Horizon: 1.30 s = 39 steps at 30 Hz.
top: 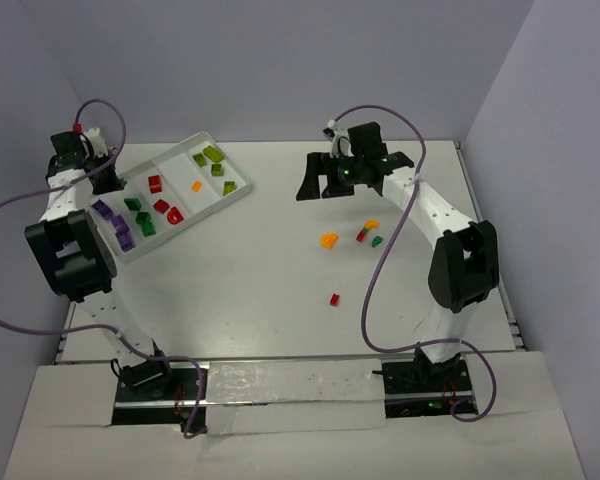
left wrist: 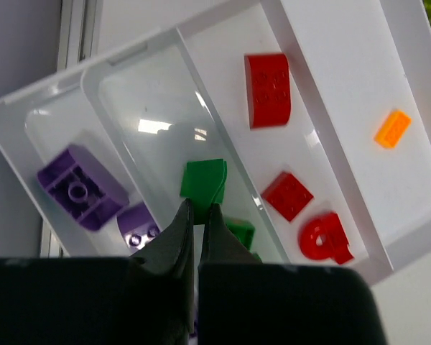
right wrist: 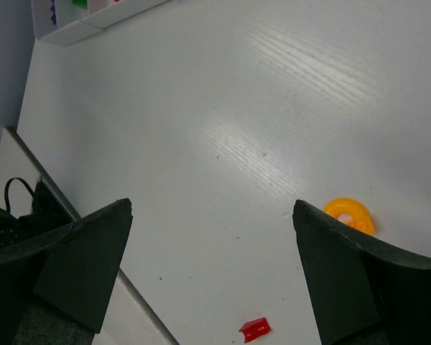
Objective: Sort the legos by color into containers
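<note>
green brick (left wrist: 238, 231) half hidden behind left fingers (left wrist: 179, 233), pinched together on it; right fingers (right wrist: 82, 262) spread wide, empty.

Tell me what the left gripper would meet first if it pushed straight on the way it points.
The left gripper, shut on a green brick, points at the floor of the tray. It would likely meet that floor first, though the height above it is unclear.

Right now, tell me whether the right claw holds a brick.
No, the right claw stands wide open above the table, with nothing held in it.
</note>
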Available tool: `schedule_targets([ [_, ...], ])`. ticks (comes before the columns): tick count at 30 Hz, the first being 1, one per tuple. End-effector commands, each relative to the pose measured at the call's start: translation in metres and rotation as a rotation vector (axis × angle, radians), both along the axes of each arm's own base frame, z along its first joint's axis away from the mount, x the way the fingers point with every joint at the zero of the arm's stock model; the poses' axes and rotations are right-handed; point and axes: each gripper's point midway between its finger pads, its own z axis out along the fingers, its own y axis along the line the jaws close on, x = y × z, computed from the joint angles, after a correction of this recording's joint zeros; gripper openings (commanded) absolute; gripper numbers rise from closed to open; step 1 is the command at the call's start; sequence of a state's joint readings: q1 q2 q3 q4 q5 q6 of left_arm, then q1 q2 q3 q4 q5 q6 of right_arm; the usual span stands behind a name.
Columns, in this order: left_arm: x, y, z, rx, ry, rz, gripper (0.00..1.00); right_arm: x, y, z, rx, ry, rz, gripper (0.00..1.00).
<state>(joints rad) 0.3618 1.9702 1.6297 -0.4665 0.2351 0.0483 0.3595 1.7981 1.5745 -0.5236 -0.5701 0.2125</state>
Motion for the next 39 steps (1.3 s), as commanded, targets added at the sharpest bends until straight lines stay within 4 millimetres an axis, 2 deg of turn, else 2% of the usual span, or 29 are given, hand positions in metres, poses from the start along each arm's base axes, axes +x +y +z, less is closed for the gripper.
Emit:
schedule_targets([
  [1, 0.028, 0.021, 0.005, 0.038, -0.031, 0.015, 0.0, 0.004, -0.011, 0.012, 0.013, -0.036, 0.002, 1.0],
  [6, 0.042, 0.033, -0.011, 0.061, -0.014, 0.041, 0.01, 0.01, -0.017, 0.009, 0.019, -0.02, -0.01, 1.0],
  [7, 0.043, 0.035, -0.012, 0.062, -0.015, 0.043, 0.03, 0.01, -0.017, 0.009, 0.02, -0.016, -0.009, 1.0],
  [10, 0.046, 0.039, -0.023, 0.066, 0.005, 0.057, 0.14, 0.011, -0.016, 0.006, 0.02, -0.003, -0.003, 1.0],
  [13, 0.048, 0.042, -0.026, 0.071, 0.009, 0.067, 0.38, 0.011, -0.016, 0.005, 0.017, 0.002, -0.003, 1.0],
  [17, 0.05, 0.04, -0.021, 0.06, -0.006, 0.066, 0.48, 0.011, -0.017, 0.003, 0.014, 0.005, -0.001, 1.0],
  [20, 0.052, 0.038, -0.018, 0.051, -0.013, 0.057, 0.49, 0.01, -0.017, 0.002, 0.012, 0.008, -0.002, 1.0],
  [24, 0.053, 0.032, 0.003, 0.034, -0.052, 0.036, 0.49, 0.011, -0.021, 0.003, -0.011, -0.016, -0.01, 1.0],
  [27, 0.051, 0.015, 0.028, -0.003, -0.109, -0.014, 0.48, 0.01, -0.034, 0.001, -0.075, -0.056, -0.025, 1.0],
  [28, 0.049, 0.009, 0.044, -0.001, -0.136, -0.026, 0.48, 0.012, -0.041, -0.002, -0.107, -0.069, -0.042, 1.0],
  [30, 0.041, -0.007, 0.055, -0.005, -0.148, -0.062, 0.47, 0.009, -0.057, -0.011, -0.182, -0.082, -0.053, 1.0],
  [32, 0.031, -0.023, 0.081, 0.009, -0.192, -0.095, 0.47, 0.006, -0.072, -0.017, -0.253, -0.084, -0.077, 1.0],
  [34, 0.018, -0.045, 0.076, -0.008, -0.179, -0.138, 0.47, 0.004, -0.094, -0.032, -0.364, -0.091, -0.092, 0.96],
  [36, 0.0, -0.068, 0.092, -0.02, -0.202, -0.189, 0.47, -0.006, -0.119, -0.045, -0.441, -0.067, -0.111, 0.9],
  [37, -0.007, -0.078, 0.085, -0.035, -0.188, -0.208, 0.47, -0.007, -0.126, -0.047, -0.463, -0.065, -0.121, 0.87],
  [39, -0.02, -0.094, 0.095, -0.038, -0.208, -0.241, 0.47, -0.017, -0.141, -0.056, -0.509, -0.045, -0.114, 0.82],
])
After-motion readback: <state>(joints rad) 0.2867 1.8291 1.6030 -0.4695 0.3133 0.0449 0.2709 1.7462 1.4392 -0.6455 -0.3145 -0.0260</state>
